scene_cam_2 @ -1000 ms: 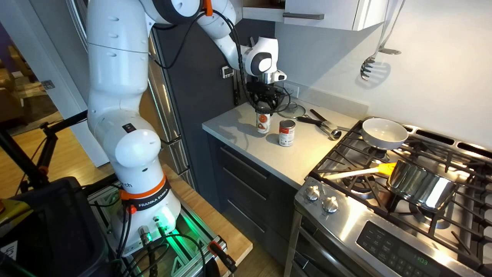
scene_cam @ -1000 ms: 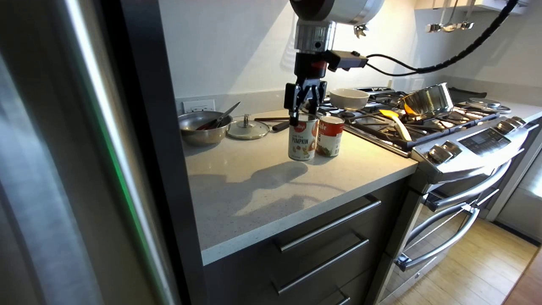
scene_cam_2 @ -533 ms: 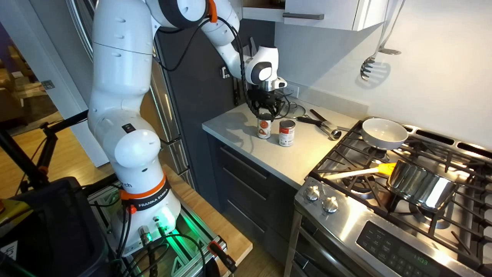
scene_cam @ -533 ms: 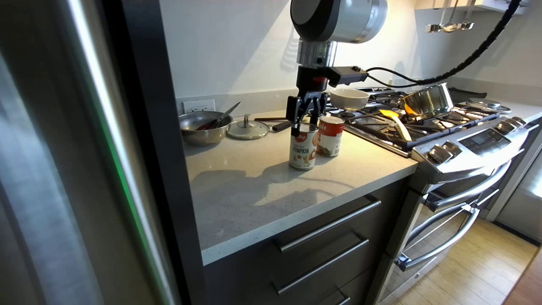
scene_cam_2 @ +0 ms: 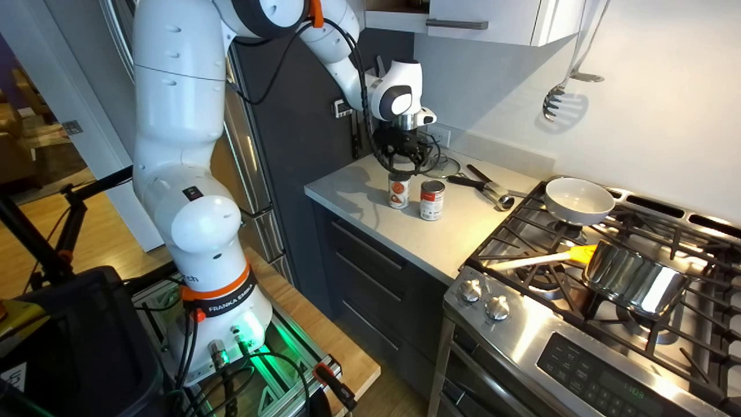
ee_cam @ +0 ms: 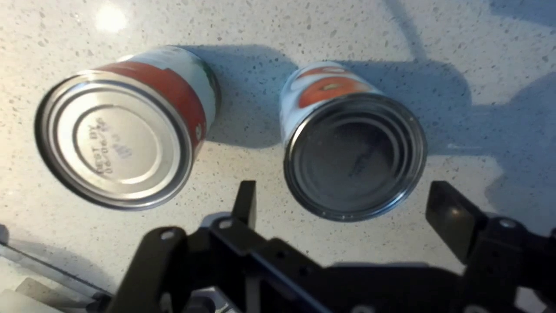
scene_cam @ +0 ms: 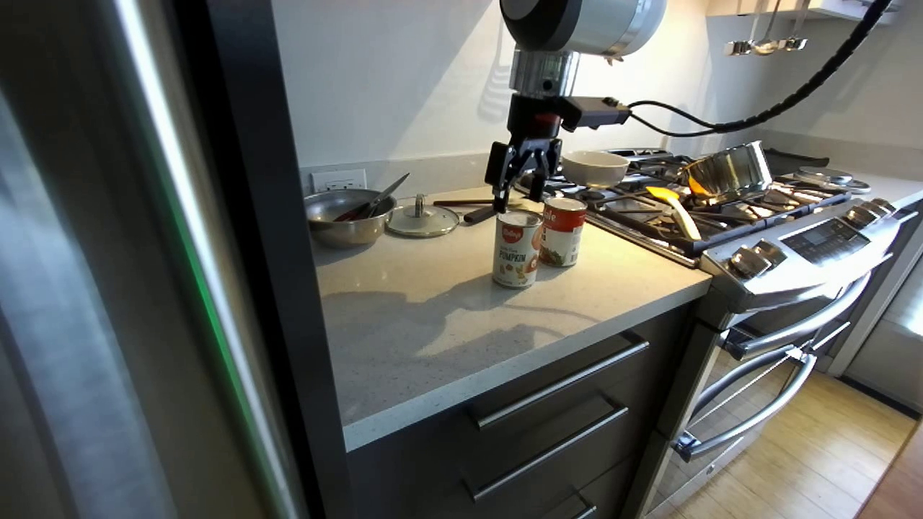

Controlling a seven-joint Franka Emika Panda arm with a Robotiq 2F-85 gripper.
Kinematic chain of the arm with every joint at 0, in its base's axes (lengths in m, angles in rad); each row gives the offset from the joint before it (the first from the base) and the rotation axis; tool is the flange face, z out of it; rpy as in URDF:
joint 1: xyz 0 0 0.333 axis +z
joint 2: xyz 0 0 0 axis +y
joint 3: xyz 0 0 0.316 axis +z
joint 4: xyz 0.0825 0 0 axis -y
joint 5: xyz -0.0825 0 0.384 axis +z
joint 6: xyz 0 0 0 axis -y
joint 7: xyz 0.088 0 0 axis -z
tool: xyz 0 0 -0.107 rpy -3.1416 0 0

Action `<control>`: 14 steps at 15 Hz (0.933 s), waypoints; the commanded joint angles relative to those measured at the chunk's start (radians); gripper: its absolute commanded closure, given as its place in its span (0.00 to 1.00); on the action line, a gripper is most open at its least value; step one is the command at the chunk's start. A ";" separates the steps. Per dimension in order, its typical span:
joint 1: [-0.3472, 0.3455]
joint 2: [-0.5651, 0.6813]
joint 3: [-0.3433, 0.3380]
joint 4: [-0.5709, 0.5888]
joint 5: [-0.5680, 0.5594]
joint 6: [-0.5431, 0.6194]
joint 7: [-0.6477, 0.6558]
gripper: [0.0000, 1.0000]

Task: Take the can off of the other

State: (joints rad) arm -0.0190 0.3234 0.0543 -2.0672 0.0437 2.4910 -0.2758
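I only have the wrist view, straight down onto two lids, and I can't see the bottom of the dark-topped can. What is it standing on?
Observer: In both exterior views the pumpkin can stands upright with its base on the counter, not on the red-banded can.
Operator: Good. From here I can't judge height: is my end effector down around its rim or above it?
Observer: In an exterior view the end effector appears to hang just above the rim; the gap looks narrow, and I can't judge it more closely than that.
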 commanded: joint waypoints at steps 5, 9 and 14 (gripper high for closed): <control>-0.027 -0.107 -0.100 0.002 -0.093 -0.081 0.148 0.00; -0.065 -0.100 -0.120 0.026 -0.058 -0.175 0.108 0.00; -0.088 -0.107 -0.114 0.025 -0.021 -0.213 0.075 0.00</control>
State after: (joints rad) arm -0.0931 0.2205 -0.0662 -2.0461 -0.0088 2.3130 -0.1723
